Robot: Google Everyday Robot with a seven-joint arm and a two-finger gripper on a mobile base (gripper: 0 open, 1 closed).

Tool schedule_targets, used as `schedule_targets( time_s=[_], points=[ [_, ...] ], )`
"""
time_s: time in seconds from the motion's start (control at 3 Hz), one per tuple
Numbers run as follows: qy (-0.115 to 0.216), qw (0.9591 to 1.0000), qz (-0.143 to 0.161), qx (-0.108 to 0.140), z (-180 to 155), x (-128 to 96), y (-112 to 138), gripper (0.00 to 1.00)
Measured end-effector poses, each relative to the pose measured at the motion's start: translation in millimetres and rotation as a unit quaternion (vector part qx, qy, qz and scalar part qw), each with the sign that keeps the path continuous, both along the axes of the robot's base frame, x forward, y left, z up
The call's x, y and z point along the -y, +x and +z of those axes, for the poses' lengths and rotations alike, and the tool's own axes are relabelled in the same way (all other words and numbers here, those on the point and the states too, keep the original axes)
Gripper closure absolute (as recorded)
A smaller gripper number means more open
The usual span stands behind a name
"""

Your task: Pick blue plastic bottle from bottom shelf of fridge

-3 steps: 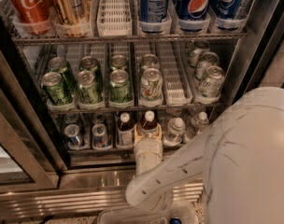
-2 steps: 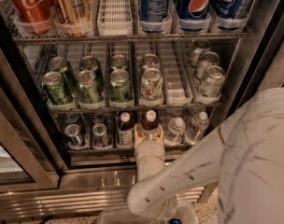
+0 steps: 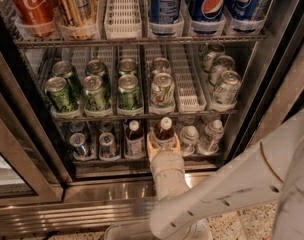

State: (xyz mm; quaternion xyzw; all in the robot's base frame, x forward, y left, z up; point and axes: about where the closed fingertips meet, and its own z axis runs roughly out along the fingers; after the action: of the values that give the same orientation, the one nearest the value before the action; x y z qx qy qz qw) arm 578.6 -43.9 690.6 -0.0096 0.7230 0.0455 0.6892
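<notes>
The blue plastic bottle (image 3: 165, 132), with dark brown liquid and a white cap, stands at the front of the bottom shelf (image 3: 119, 160) of the fridge (image 3: 117, 194). My gripper (image 3: 163, 144) reaches in from below. Its yellowish fingers (image 3: 151, 145) sit tight against both sides of the bottle's lower body, shut on it. A second, similar brown bottle (image 3: 134, 138) stands just to its left. My white arm (image 3: 242, 189) rises from the lower right and hides the bottle's base.
Silver-blue cans (image 3: 78, 145) stand to the left on the bottom shelf and clear water bottles (image 3: 188, 138) to the right. Green cans (image 3: 96, 91) fill the shelf above, with Pepsi cans (image 3: 211, 6) higher up. The door frame (image 3: 22, 149) stands at the left.
My arm has swung further right. The gripper has shifted slightly right, and the brown bottle between its fingers has moved right with it.
</notes>
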Motion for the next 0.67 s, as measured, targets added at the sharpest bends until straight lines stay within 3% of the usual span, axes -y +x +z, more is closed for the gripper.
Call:
schedule_targets(
  time_s=[0.67],
  points=[
    [0.033,0.9989,0.032,0.002,20.2,15.0,-16.7,1.00]
  ],
)
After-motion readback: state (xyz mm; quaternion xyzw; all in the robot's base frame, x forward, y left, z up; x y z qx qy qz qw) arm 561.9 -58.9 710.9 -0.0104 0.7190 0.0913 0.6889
